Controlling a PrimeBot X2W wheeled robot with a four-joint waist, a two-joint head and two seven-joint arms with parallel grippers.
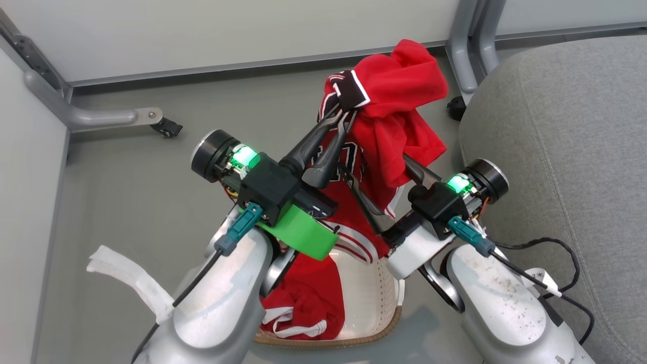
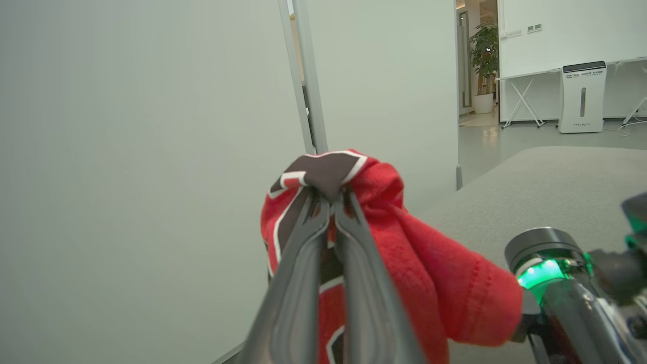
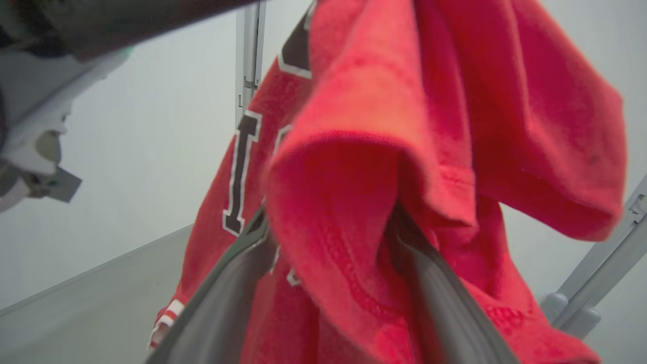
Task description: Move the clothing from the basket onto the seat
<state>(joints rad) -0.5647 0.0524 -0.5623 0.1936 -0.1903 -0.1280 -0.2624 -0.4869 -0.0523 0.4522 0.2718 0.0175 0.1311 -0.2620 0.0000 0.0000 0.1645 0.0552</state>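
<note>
My left gripper (image 1: 343,115) (image 2: 331,194) is shut on the dark white-edged trim of the red jersey (image 1: 399,116) (image 2: 445,293) (image 3: 354,177). It holds the jersey up above the basket (image 1: 380,327), and the jersey's lower part still hangs into the basket. My right gripper (image 1: 376,169) (image 3: 331,217) is just right of the left one, open, with its fingers spread wide and a fold of the jersey hanging loosely between them. Red shorts (image 1: 303,301) with white striped trim lie in the cream basket, partly hidden by my left arm. The grey seat (image 1: 556,131) (image 2: 546,177) is on the right.
White partition walls (image 1: 227,30) close off the back and left. Grey metal legs on castors (image 1: 164,126) (image 1: 457,107) stand on the grey floor. A black cable (image 1: 566,247) runs from my right arm over the seat's edge. A white strip (image 1: 126,278) hangs by my left forearm.
</note>
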